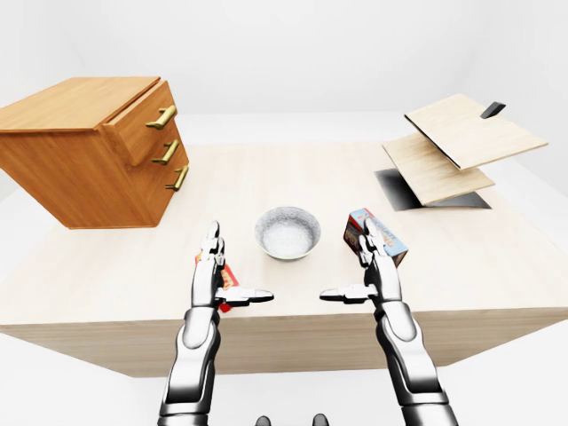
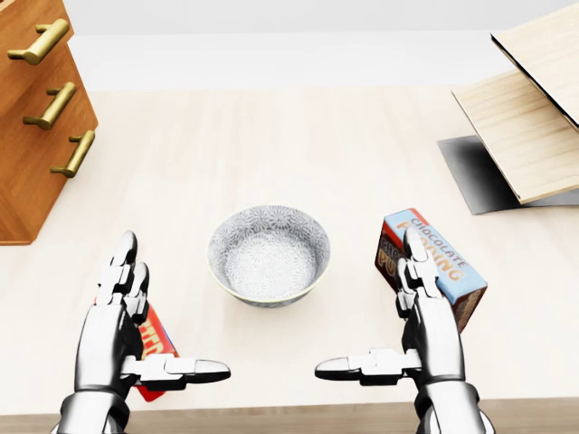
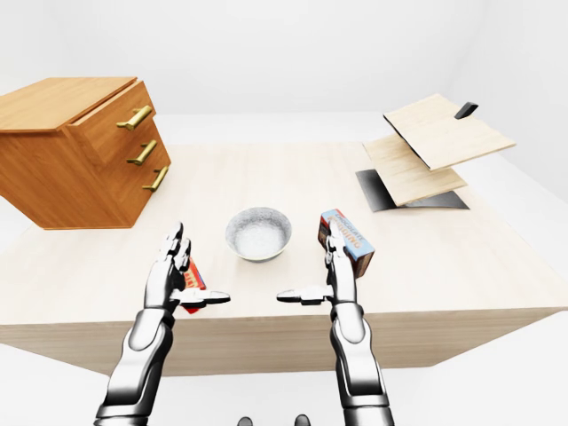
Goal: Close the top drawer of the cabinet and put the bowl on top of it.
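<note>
Left hand (image 2: 113, 334), right hand (image 2: 434, 339) flank bowl (image 2: 269, 254) on counter (image 2: 271, 145). Fingers (image 2: 127, 258) wide, empty. Top drawer (image 1: 146, 120) ajar, probably first job.

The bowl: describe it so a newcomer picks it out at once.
From the wooden cabinet at the left-eye view's left, go down and right across the pale table. The bowl stands between the left hand and right hand. Alone it is round: grey-white, patterned, empty, unlike the chocolate box beside it.

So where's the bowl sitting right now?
In the head view the bowl sits on the table at centre, just above the gap between left hand and right hand; the chocolate box is to its right, the cabinet at upper left.
</note>
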Tool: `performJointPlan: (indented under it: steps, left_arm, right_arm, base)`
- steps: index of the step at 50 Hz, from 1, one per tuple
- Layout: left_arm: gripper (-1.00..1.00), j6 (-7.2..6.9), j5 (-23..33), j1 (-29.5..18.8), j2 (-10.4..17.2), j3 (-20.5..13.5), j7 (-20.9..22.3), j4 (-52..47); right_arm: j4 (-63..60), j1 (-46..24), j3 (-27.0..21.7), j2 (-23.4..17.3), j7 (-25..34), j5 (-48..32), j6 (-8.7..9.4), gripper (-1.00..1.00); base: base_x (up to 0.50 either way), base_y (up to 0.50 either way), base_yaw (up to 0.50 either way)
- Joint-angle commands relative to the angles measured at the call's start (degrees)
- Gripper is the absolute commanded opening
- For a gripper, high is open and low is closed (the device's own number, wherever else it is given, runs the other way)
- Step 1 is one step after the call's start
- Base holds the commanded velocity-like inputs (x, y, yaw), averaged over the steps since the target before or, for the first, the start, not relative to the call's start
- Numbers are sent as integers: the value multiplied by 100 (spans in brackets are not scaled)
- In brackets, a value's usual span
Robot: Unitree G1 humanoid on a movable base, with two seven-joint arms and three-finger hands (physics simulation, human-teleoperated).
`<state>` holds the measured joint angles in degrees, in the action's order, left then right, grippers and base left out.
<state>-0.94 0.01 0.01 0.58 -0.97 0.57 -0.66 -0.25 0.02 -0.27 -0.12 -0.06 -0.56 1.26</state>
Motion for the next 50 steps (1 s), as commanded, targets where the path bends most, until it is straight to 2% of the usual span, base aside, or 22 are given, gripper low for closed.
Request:
performJointPlan:
  steps: [1, 5, 16, 30, 50]
  left_arm:
    - [100, -406, 113, 243, 149, -166, 184, -986]
    - [100, -406, -52, 390, 144, -353, 396, -1730]
    - [100, -406, 476, 1109, -18, 52, 342, -2507]
    - [100, -406, 435, 1580, -51, 9, 487, -3297]
    - [100, -406, 467, 1485, -47, 28, 484, -3149]
  right_arm:
    - [-564, 305, 85, -47, 311, 56, 374, 100]
    - [-1184, 572, 28, -22, 219, 26, 374, 100]
    - [-2161, 1219, 173, -6, 336, 51, 374, 100]
    - [-2589, 1534, 221, -20, 391, 115, 374, 100]
    - [-2741, 1634, 123, -10, 569, 332, 372, 100]
  base:
    - [0, 0, 0]
    - [0, 0, 0]
    - [0, 0, 0]
    - [0, 0, 0]
    - [6, 0, 0]
